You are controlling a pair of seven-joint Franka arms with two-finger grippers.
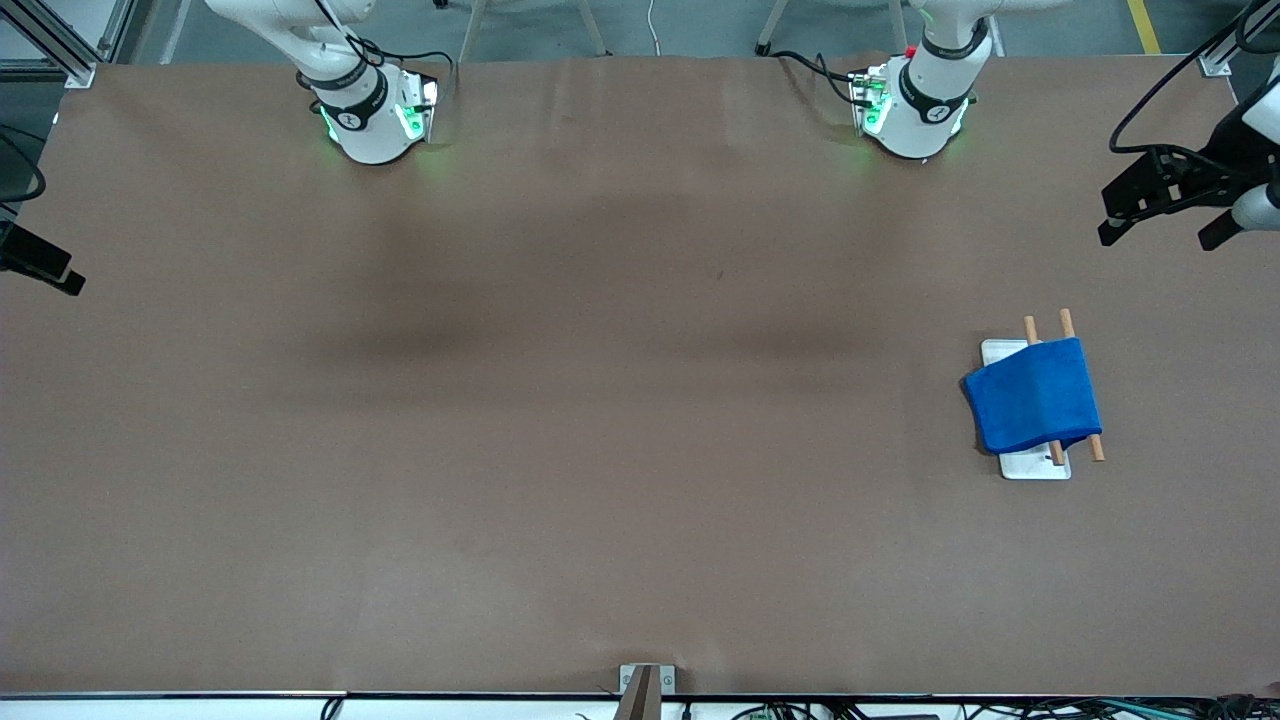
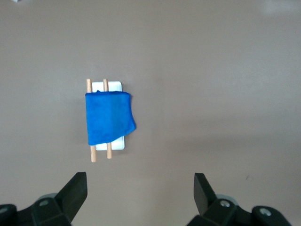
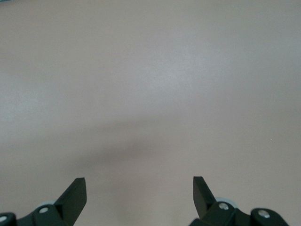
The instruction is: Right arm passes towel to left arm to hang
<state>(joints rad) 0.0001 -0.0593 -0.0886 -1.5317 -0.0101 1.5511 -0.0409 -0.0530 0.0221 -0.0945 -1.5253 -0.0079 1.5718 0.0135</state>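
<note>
Front view: towel (image 1: pixel 1035 395) hiding rack (image 1: pixel 1035 466) (mostly)

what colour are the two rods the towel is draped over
Light wooden tan. The rods poke out from under the blue towel; the left wrist view shows them best.

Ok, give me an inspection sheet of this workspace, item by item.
Surface: brown table, flat, faint shadows.
Job's things: blue towel draped over two wooden rails on a white base, toward the left arm's end of the table.
Clutter: nothing seen.
Grippers: left gripper open, held high with the towel rack in its view, holding nothing; right gripper open over bare table, holding nothing. The left arm moves slowly; the right arm waits.
Cables: black cables at both arm bases, more along the table edge nearest the front camera.
Surroundings: black grippers at both table ends, aluminium frame at the corners, grey floor past the bases.
</note>
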